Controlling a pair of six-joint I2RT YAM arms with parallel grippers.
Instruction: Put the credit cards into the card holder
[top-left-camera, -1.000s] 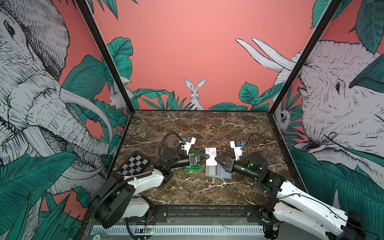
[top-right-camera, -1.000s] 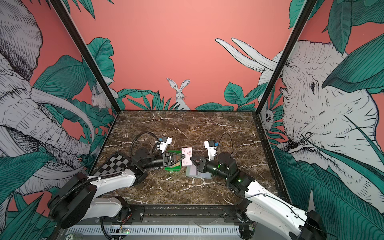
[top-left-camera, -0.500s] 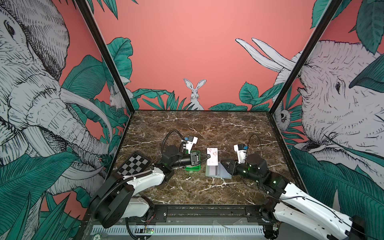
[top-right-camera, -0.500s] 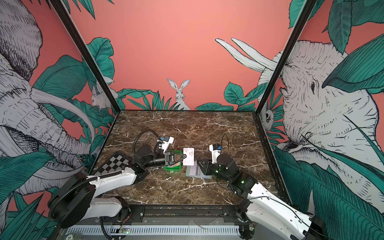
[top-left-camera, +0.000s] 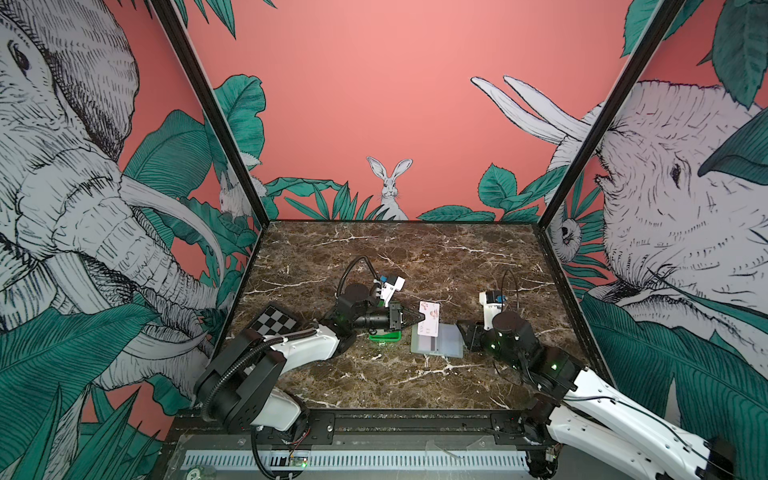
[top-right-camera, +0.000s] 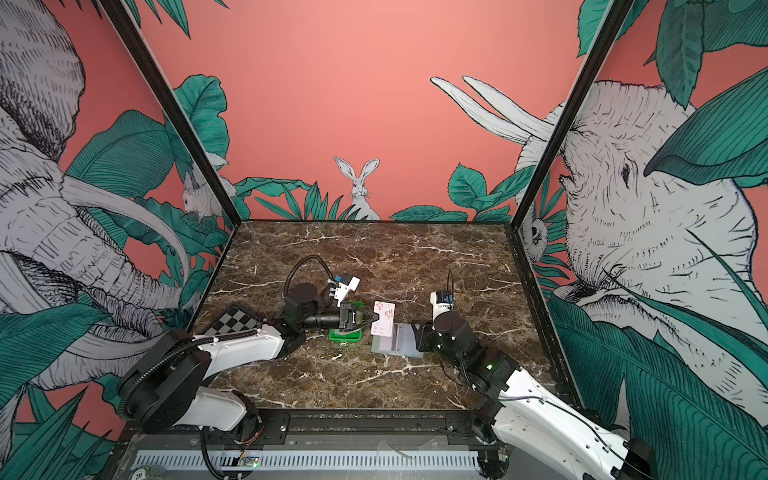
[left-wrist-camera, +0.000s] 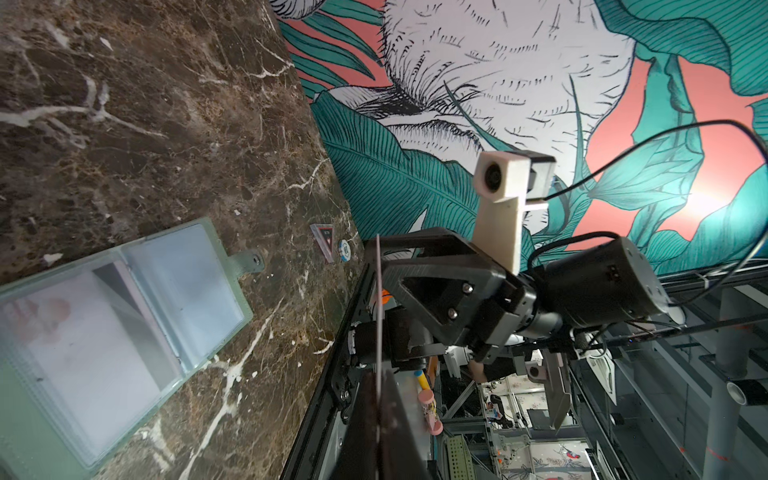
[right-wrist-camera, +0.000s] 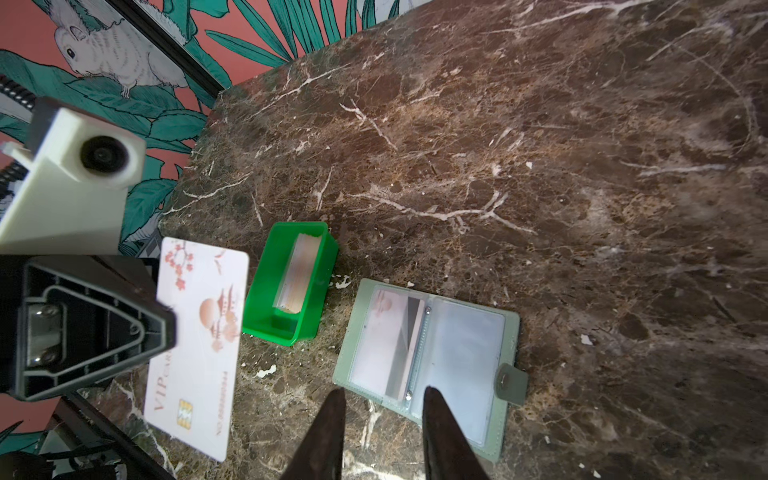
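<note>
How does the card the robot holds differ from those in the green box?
The held card is airborne, pinched by the left gripper, face showing; the stacked cards sit in the green tray, edges showing. The held card is single, the stacked cards many. Both look pale.
</note>
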